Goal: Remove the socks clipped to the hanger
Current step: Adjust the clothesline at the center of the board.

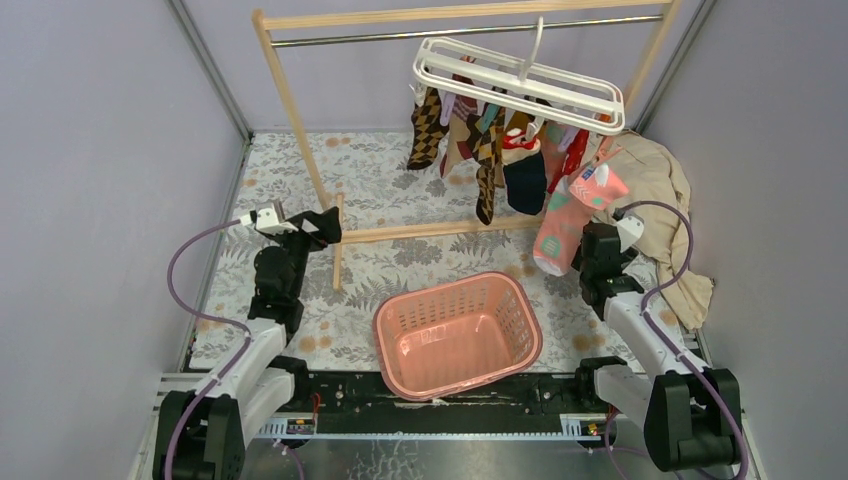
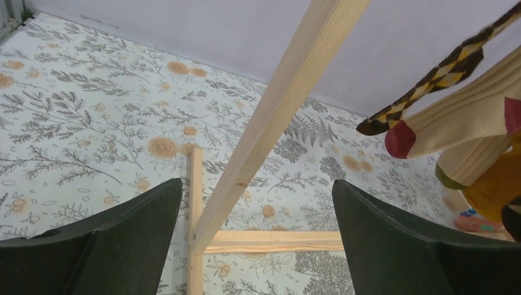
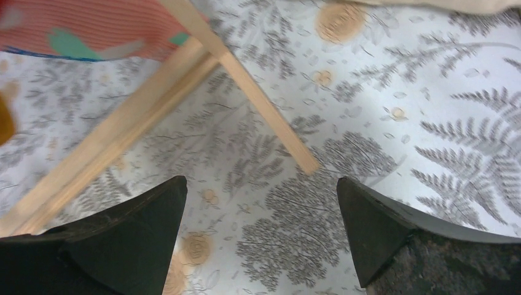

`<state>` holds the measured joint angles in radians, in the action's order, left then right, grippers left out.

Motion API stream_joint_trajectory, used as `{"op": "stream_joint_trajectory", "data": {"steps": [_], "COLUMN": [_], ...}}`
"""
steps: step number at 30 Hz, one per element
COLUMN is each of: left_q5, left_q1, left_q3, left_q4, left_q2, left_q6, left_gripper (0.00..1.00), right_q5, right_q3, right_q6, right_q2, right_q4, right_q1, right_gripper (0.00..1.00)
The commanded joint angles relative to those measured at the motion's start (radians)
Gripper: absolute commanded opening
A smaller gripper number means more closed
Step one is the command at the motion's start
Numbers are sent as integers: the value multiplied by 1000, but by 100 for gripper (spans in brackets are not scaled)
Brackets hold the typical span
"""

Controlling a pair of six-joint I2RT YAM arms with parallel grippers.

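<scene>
The white hanger (image 1: pixel 520 78) hangs by its hook from the metal rod of the wooden rack (image 1: pixel 300 120). Several socks hang clipped under it: brown argyle ones (image 1: pixel 428 128), a navy one (image 1: pixel 524 182), a red one (image 1: pixel 574 152) and a pink-teal one (image 1: pixel 566 222) lowest on the right. My left gripper (image 1: pixel 322 228) is open and empty, raised beside the rack's left post (image 2: pixel 270 117); argyle and tan sock tips (image 2: pixel 430 80) show at its right. My right gripper (image 1: pixel 590 245) is open and empty, just right of the pink-teal sock (image 3: pixel 86 31).
A pink laundry basket (image 1: pixel 458 332) stands at the front middle between the arms. A large beige cloth (image 1: pixel 665 200) lies at the back right. The rack's base bars (image 1: pixel 430 232) lie on the floral mat. Grey walls close in both sides.
</scene>
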<state>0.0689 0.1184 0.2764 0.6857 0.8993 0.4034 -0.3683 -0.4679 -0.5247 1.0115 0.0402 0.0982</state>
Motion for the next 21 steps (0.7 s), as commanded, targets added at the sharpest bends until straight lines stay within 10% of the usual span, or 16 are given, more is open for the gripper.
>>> {"op": "stream_joint_trajectory", "data": {"steps": [1,21], "left_q5": [-32,-241], "left_q1": [12,54], "left_q3": [-27,47], "left_q4": [-46,-381], "left_q2": [-51,-357], "left_q6": [9,57], "left_gripper": [99,99], "right_q5": [-194,-305], "right_q3": [-21,-67], "right_q6": [-136,-192], "right_q2": [21,-443], "right_q4": [-155,-541], "right_q1": [6,-1], "right_gripper": [100,100]}}
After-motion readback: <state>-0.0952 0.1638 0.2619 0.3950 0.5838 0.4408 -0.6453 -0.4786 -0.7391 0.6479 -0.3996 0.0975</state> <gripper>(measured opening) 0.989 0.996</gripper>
